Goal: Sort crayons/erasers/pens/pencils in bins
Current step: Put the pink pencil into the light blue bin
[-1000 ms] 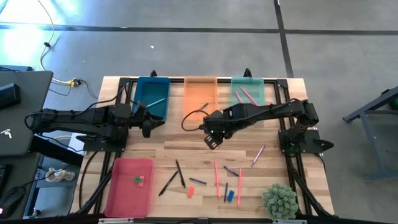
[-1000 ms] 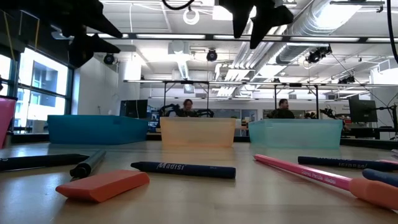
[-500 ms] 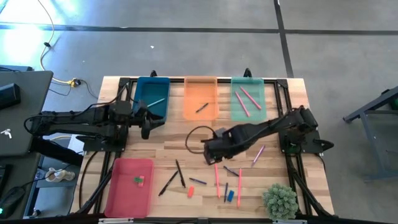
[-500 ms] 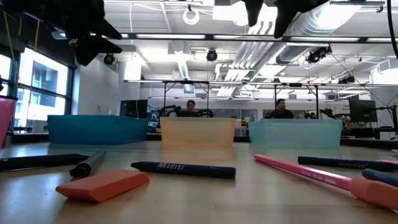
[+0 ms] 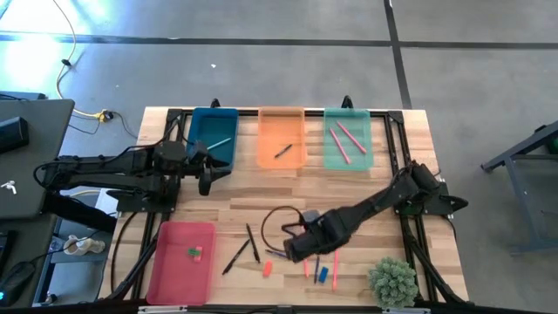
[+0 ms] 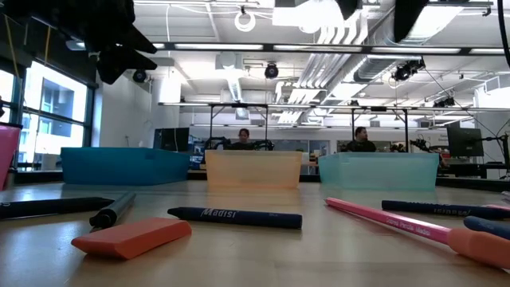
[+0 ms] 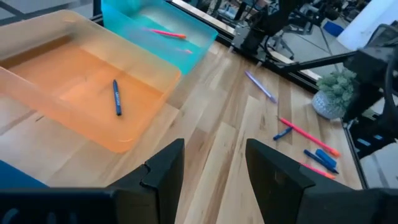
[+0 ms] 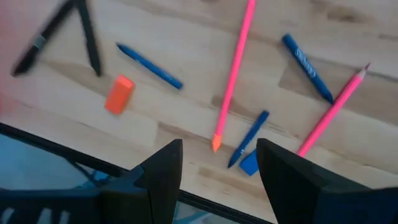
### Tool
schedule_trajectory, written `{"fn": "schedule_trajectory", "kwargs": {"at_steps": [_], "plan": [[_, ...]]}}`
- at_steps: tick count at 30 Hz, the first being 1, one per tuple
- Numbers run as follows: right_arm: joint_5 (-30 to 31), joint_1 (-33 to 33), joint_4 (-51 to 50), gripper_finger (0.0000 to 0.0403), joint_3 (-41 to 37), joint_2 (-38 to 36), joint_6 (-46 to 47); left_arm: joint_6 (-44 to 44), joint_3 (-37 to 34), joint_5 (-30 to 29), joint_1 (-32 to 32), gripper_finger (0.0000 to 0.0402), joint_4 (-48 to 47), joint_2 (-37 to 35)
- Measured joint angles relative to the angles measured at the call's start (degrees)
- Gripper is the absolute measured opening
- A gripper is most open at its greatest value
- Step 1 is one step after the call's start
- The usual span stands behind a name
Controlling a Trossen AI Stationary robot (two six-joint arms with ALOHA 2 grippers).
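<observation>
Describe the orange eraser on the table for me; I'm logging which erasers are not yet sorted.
The orange eraser is a small chunky block with a flat top and softly rounded edges, matte like rubber. It lies flat on the bare wooden table near its front edge, outside every bin, touching nothing else. The black pens lie close on one side, a dark blue stick on the other. The right end effector hovers just beside it, open and empty.

Orange eraser (image 8: 119, 94) flat beside pens (image 8: 149, 66).
</observation>
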Motion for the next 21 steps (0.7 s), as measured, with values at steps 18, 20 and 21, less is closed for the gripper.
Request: {"fn": "schedule_trajectory", "kwargs": {"at_steps": [18, 20, 21], "plan": [[1.4, 4.9, 2.6, 0.0197, 0.0, 7.0, 1.0, -3.0, 0.0, 0.6, 0.0, 0.0158, -1.0, 4.2], [0.7, 4.9, 3.7, 0.0197, 0.0, 8.2, 0.9, -3.1, 0.0, 0.6, 0.0, 0.0158, -2.1, 4.4], [0.5, 4.9, 4.6, 0.0197, 0.0, 8.9, 0.9, -3.3, 0.0, 0.6, 0.0, 0.0158, -2.6, 4.5]]}}
